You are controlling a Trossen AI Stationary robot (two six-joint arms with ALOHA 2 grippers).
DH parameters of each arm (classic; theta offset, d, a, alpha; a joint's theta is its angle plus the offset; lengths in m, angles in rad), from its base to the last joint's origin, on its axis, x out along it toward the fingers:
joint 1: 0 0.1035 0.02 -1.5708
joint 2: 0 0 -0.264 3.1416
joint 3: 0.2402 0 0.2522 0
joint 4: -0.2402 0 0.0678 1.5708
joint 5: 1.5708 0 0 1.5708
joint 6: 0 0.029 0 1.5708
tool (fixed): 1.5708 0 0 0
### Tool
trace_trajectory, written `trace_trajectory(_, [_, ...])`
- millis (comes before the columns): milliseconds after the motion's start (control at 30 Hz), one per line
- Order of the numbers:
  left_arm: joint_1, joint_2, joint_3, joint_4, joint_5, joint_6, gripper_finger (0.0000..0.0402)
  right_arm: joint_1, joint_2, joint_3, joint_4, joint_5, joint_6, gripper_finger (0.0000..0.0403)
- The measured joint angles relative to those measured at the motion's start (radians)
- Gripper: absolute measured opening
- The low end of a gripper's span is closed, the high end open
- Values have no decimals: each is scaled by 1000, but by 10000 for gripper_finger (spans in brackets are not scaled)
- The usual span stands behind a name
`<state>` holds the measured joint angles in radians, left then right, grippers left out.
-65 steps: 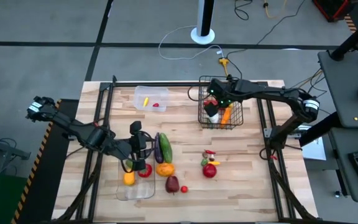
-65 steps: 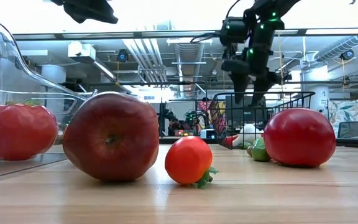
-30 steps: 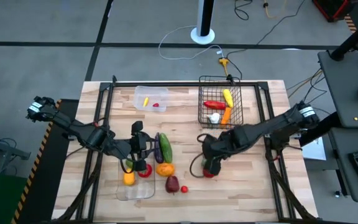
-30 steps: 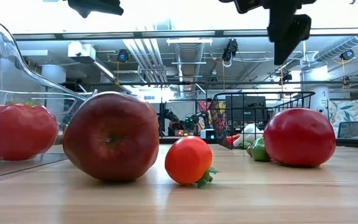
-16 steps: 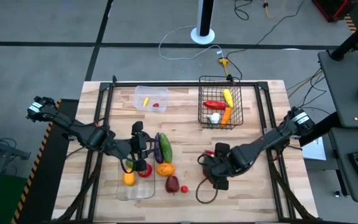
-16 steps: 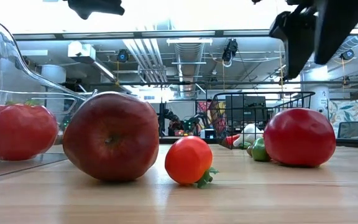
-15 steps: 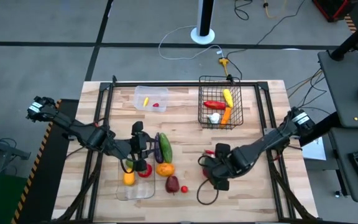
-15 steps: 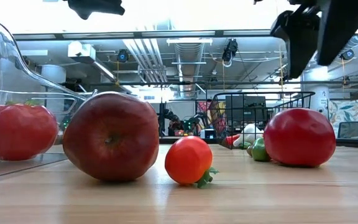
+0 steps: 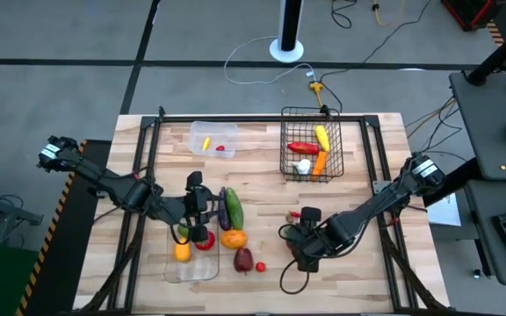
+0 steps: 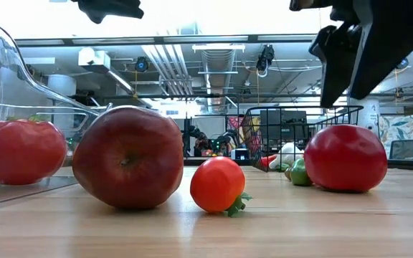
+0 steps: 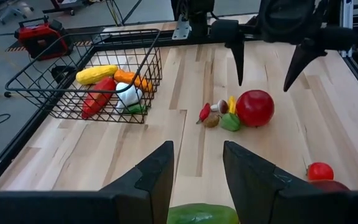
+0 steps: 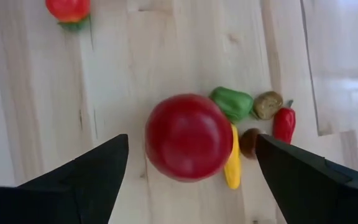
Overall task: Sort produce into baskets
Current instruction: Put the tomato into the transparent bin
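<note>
**Produce and baskets, 4 views**

High view: the right gripper (image 9: 303, 248) is hanging over the small cluster of produce in the middle right of the table (image 9: 358, 281). The left gripper (image 9: 193, 219) is hovering at the long clear tray (image 9: 191, 269), which is holding a yellow pepper (image 9: 182, 252) and a red tomato (image 9: 205, 240). Beside the tray, a cucumber (image 9: 223, 208), an eggplant (image 9: 234, 210), an orange piece (image 9: 233, 237), a dark red apple (image 9: 243, 259) and a small tomato (image 9: 260, 266) are lying loose. The black wire basket (image 9: 311, 155) near the far edge is holding a red pepper, a yellow piece, a carrot and a white bulb. The small clear tub (image 9: 213, 139) is holding 1 yellow and 1 red item. Bare wood is showing along the near right edge.

Low view: the apple (image 10: 127, 158) is sitting between the tray and the small tomato (image 10: 217, 185); a large red tomato (image 10: 345, 158) is resting under the right arm.

Left wrist view: the left fingers (image 11: 160, 174) are standing part open, empty.

Right wrist view: the right fingers (image 12: 98, 168) are standing wide apart, empty, straddling the large tomato (image 12: 188, 137) from above; a green piece (image 12: 233, 102), a yellow piece, 2 brown items and a small red pepper (image 12: 284, 124) are crowding one side of it.
</note>
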<state>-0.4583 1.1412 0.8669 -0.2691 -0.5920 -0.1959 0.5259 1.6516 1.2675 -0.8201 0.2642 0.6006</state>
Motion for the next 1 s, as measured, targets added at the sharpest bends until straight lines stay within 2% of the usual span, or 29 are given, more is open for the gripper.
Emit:
trace_trajectory(167, [0, 0, 0, 0, 0, 0, 123, 0, 0, -36, 2, -1, 39, 343])
trace_trajectory(1000, [0, 0, 0, 18, -1, 3, 123, -5, 0, -178, 233, -32, 71, 345])
